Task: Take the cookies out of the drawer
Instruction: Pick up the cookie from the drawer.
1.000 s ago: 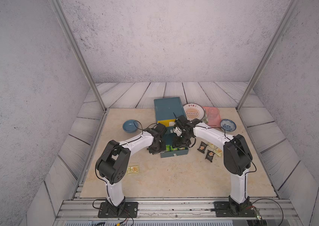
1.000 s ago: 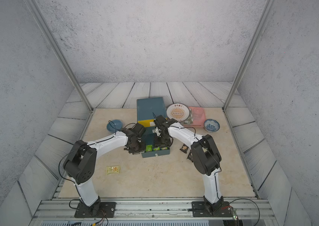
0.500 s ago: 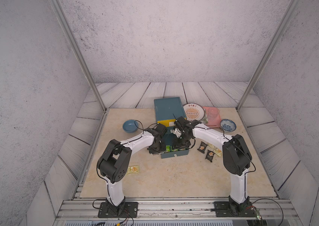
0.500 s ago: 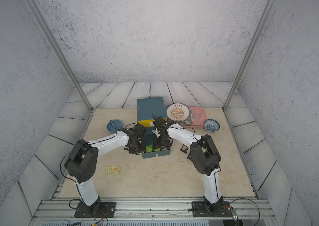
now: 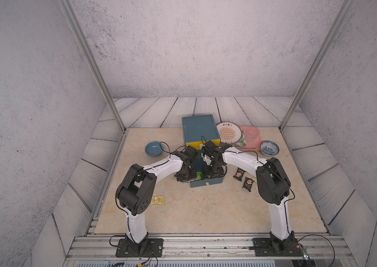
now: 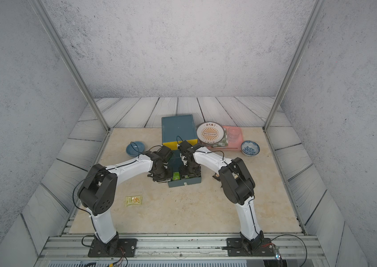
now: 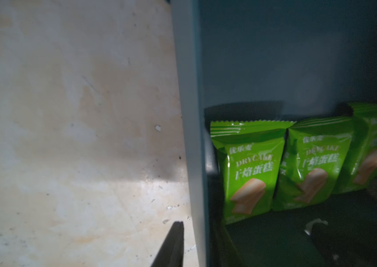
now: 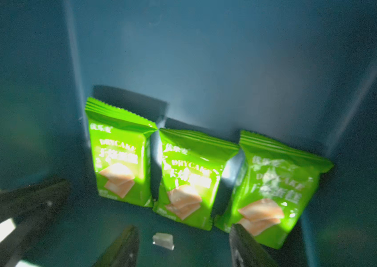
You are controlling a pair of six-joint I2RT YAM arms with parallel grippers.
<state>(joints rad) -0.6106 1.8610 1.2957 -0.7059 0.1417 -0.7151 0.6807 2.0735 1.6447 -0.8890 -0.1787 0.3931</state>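
Cookies [image 8: 182,180] lean on drawer [image 5: 207,183] front at 6 o'clock — right gripper [image 8: 184,228] spread to pinch one; left gripper [image 5: 184,178] maybe bracing, clamp unclear.

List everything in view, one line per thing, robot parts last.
green cookie packets: three, green, in a row inside the drawer
black cookie packets: two, black, on the table by the right arm
yellow cookie packet: one, pale yellow, on the table by the left arm
drawer: one, teal, pulled open
cabinet: one, teal, behind the drawer
plain bowl: one, blue, on the table
patterned bowl: one, blue-white, beside the tray
plate: one, white-orange, beside the cabinet
tray: one, pink
cup: one, clear, on the tray
left hand: black, at the drawer's side
right hand: black, open, in the drawer
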